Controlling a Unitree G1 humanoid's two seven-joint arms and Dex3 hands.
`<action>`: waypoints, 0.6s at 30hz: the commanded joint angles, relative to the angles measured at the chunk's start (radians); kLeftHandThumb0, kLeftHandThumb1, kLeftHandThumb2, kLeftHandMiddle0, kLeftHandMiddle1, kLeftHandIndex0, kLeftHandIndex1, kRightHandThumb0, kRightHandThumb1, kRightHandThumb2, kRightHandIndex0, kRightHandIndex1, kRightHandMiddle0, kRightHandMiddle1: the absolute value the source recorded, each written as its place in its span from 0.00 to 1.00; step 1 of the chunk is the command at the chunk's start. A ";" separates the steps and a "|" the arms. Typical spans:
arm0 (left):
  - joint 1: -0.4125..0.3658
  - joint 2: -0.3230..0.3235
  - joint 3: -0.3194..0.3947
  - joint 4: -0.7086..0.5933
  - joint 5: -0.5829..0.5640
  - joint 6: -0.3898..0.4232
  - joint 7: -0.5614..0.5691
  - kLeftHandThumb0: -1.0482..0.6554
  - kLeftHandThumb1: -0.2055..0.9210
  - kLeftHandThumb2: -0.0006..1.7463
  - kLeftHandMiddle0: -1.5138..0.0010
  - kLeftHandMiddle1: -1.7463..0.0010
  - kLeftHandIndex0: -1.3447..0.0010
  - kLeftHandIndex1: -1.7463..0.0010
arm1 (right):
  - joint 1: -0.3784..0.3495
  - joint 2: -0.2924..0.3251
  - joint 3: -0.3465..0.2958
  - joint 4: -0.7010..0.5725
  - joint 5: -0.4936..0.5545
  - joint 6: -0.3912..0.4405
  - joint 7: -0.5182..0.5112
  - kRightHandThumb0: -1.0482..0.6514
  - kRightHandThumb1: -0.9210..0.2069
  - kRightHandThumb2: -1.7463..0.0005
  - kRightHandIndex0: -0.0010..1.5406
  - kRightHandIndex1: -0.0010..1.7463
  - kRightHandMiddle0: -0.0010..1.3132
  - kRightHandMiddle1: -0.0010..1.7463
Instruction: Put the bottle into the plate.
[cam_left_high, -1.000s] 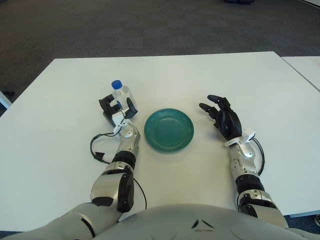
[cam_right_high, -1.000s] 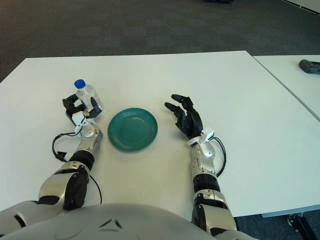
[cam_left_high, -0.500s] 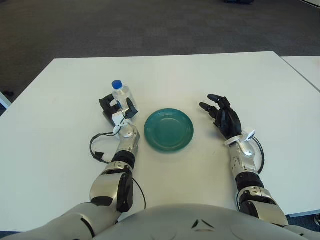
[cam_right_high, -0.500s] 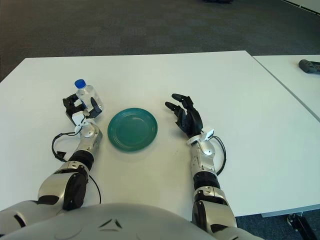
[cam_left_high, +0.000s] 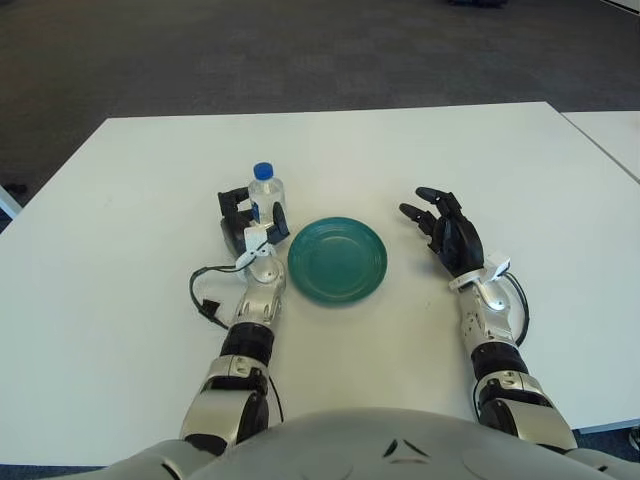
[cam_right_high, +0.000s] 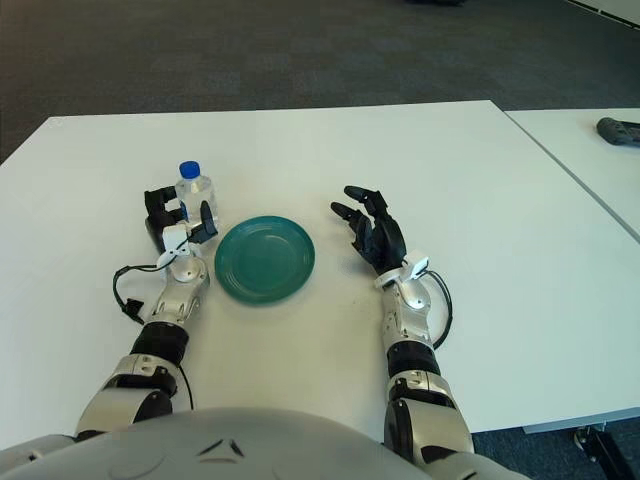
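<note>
Moved toward the dish since a second ago: left hand (cam_left_high: 252, 222) and the small clear plastic bottle with a blue cap (cam_left_high: 266, 194) it carries, now just beside the left rim of the round teal plate (cam_left_high: 338, 260) instead of well apart from it. Left to right across the white table (cam_left_high: 120, 200): black cable (cam_left_high: 205, 300) looping off the left forearm; then the left hand, dark fingers wrapped around the lower body of the bottle, holding it upright, cap on top. Not clear whether the bottle base touches the table or hangs slightly above it. Next, the teal plate, shallow, with nothing inside. Further right, well apart from the plate, the right hand (cam_left_high: 448, 232), fingers spread and relaxed, gripping nothing, idle beside the plate's right side. Progress, judged from the layout: grasp secured and transfer under way, roughly halfway. Bottle outside the plate, not yet over the rim. Left to do: carry the bottle a little further right over the dish, lower it onto the centre, let go and pull clear without tipping it.
</note>
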 joint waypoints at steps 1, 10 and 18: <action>0.072 -0.044 -0.063 -0.147 0.047 0.010 -0.029 0.35 0.47 0.74 0.22 0.00 0.56 0.00 | 0.113 0.027 -0.012 0.092 0.027 -0.027 -0.002 0.21 0.00 0.52 0.21 0.24 0.00 0.54; 0.159 -0.067 -0.149 -0.389 0.080 0.147 -0.071 0.33 0.42 0.79 0.21 0.00 0.52 0.00 | 0.120 0.032 -0.009 0.087 0.025 -0.034 -0.003 0.21 0.00 0.52 0.21 0.24 0.00 0.54; 0.204 -0.049 -0.193 -0.466 0.074 0.183 -0.110 0.33 0.40 0.80 0.21 0.00 0.51 0.00 | 0.125 0.037 -0.005 0.085 0.022 -0.039 -0.006 0.21 0.00 0.52 0.21 0.24 0.00 0.54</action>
